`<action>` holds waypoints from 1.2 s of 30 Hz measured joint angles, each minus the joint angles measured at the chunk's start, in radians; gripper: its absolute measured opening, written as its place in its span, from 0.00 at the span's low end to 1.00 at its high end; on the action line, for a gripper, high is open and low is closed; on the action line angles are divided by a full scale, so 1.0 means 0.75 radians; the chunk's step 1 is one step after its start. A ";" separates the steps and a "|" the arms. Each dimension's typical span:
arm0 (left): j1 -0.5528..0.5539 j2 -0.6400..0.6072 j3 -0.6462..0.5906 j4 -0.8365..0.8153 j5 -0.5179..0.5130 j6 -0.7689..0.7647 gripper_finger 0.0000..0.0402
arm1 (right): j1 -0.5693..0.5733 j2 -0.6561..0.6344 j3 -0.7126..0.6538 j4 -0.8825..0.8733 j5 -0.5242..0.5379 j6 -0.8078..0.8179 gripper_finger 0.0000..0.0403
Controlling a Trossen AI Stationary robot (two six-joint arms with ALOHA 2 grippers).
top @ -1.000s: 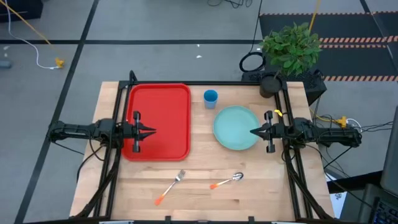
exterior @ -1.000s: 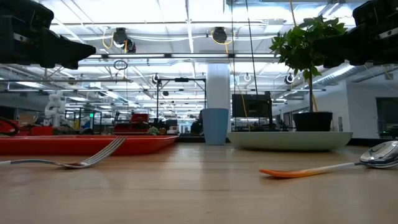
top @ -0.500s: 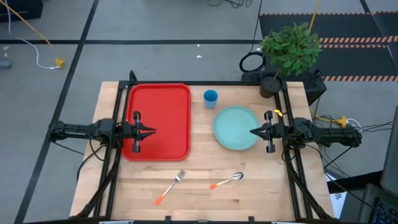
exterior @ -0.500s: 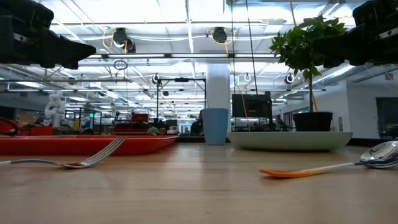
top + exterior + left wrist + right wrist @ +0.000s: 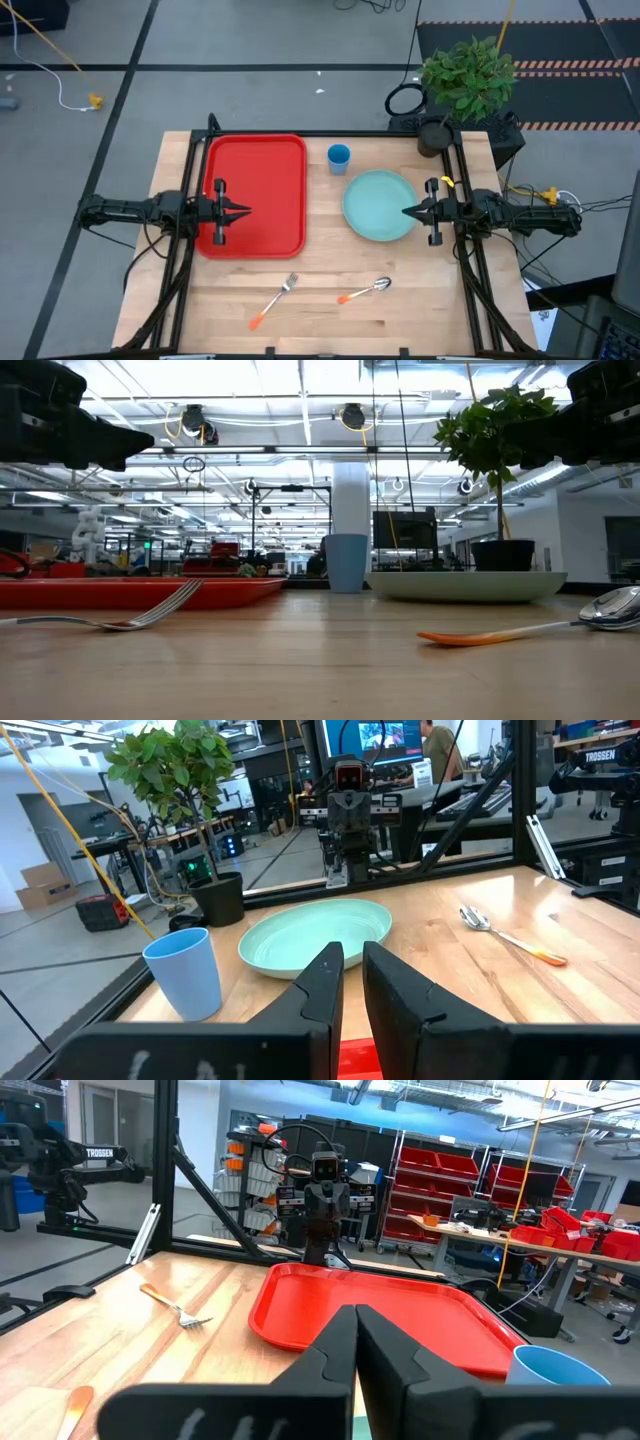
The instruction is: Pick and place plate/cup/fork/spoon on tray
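Observation:
The red tray [image 5: 262, 175] lies at the table's left. The light teal plate [image 5: 376, 205] lies flat at the right, with the blue cup [image 5: 339, 155] upright just beyond it. The fork [image 5: 272, 300] and the spoon [image 5: 365, 291], both orange-handled, lie flat near the front edge. My left gripper [image 5: 244, 211] hovers slightly open and empty over the tray. My right gripper [image 5: 408, 211] hovers shut and empty over the plate's right rim. The left wrist view shows the cup [image 5: 185, 972], plate [image 5: 315, 935] and spoon [image 5: 510, 935]. The right wrist view shows the tray [image 5: 390, 1310] and fork [image 5: 175, 1308].
A potted plant [image 5: 466, 80] stands at the table's far right corner. Dark frame rails [image 5: 190, 180] run along the table's left and right sides. Bare wood [image 5: 320, 240] lies between the tray and the plate and around the fork and spoon.

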 joint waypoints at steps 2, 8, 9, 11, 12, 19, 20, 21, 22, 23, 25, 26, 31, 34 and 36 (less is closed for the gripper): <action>0.000 0.000 0.000 0.000 0.000 0.000 0.12 | 0.000 0.000 0.000 0.000 0.000 0.000 0.00; 0.000 0.000 0.000 0.000 0.000 0.000 0.12 | 0.000 0.000 0.000 0.000 0.000 0.000 0.00; 0.000 0.000 0.000 0.000 0.000 0.000 0.12 | 0.000 0.000 0.000 0.000 0.000 0.000 0.00; 0.000 0.000 0.000 0.000 0.000 0.000 0.12 | 0.000 0.000 0.000 0.000 0.000 0.003 0.00; 0.000 0.000 0.000 0.000 0.000 0.000 0.12 | -0.001 0.000 0.000 0.000 0.000 0.014 0.00; 0.000 0.000 0.000 0.000 0.000 0.000 0.12 | -0.001 0.000 0.000 0.002 0.000 0.100 0.00; 0.000 0.000 0.000 0.000 0.000 0.000 0.12 | -0.001 0.000 0.000 0.006 0.000 0.082 0.00; 0.000 0.000 0.000 0.000 0.000 0.000 0.12 | -0.001 0.000 0.000 0.013 0.000 0.057 0.00; 0.000 0.000 0.000 0.000 0.000 0.000 0.12 | -0.001 0.000 0.000 0.016 0.000 0.023 0.00; 0.000 0.000 0.000 0.000 0.000 0.000 0.12 | -0.001 0.000 0.000 0.015 0.001 -0.019 0.00; 0.000 0.000 0.000 0.000 0.000 0.000 0.12 | -0.001 0.000 0.000 0.010 0.000 -0.077 0.00; 0.000 0.000 0.000 0.000 0.000 0.000 0.12 | -0.001 0.000 0.000 0.010 0.000 -0.084 0.00; 0.000 0.000 0.000 0.000 0.000 0.000 0.12 | -0.001 0.005 -0.001 0.179 0.036 -0.155 0.00; 0.000 0.000 0.000 0.000 0.000 0.000 0.12 | -0.001 0.012 0.004 0.387 0.111 -0.143 0.00; 0.000 0.000 0.000 0.000 0.000 0.000 0.12 | -0.001 0.024 0.027 0.474 0.208 -0.134 0.00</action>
